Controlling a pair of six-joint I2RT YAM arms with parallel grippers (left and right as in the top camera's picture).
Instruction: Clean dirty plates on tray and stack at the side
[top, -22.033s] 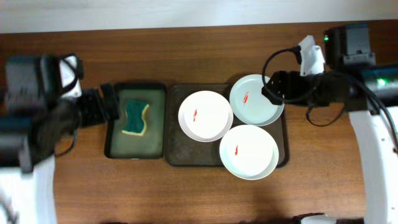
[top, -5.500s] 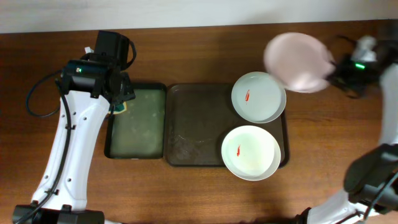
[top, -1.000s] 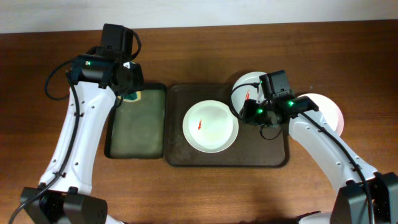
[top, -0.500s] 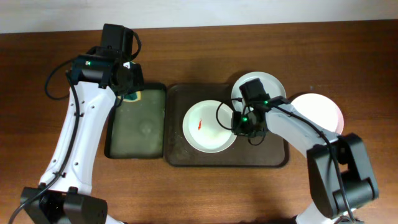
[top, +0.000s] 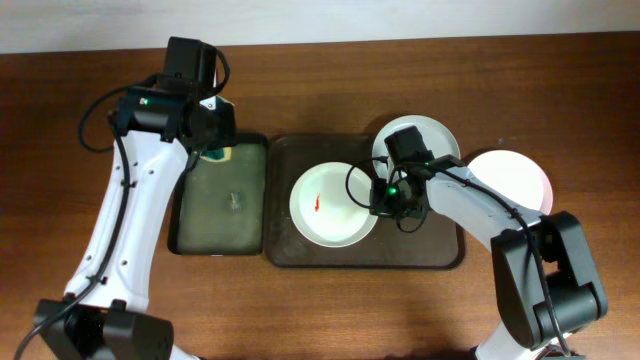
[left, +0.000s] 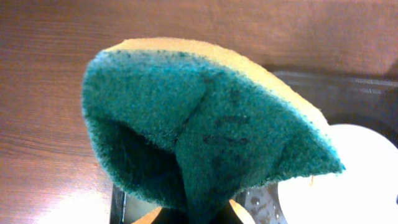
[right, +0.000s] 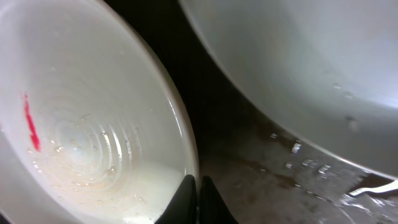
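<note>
A white plate (top: 330, 205) with a red smear (top: 316, 204) lies in the middle of the dark brown tray (top: 300, 250). My right gripper (top: 381, 196) is shut on its right rim; in the right wrist view the fingertips (right: 199, 190) pinch the plate's rim (right: 181, 127), one inside and one outside. A second smeared plate (top: 430, 145) sits at the tray's back right, partly under the right arm. A third plate (top: 515, 180) rests on the table right of the tray. My left gripper (top: 212, 148) holds a green and yellow sponge (left: 205, 124) above the small tray's back edge.
The smaller dark tray (top: 220, 215) with a greenish wet floor lies directly left of the brown tray. Water drops dot the brown tray's floor (right: 267, 174). Bare wooden table (top: 300, 90) surrounds both trays.
My right gripper swung left from beside the back plate and shut on the middle plate's right rim. That plate has slid slightly left. The left arm has picked up the sponge.
</note>
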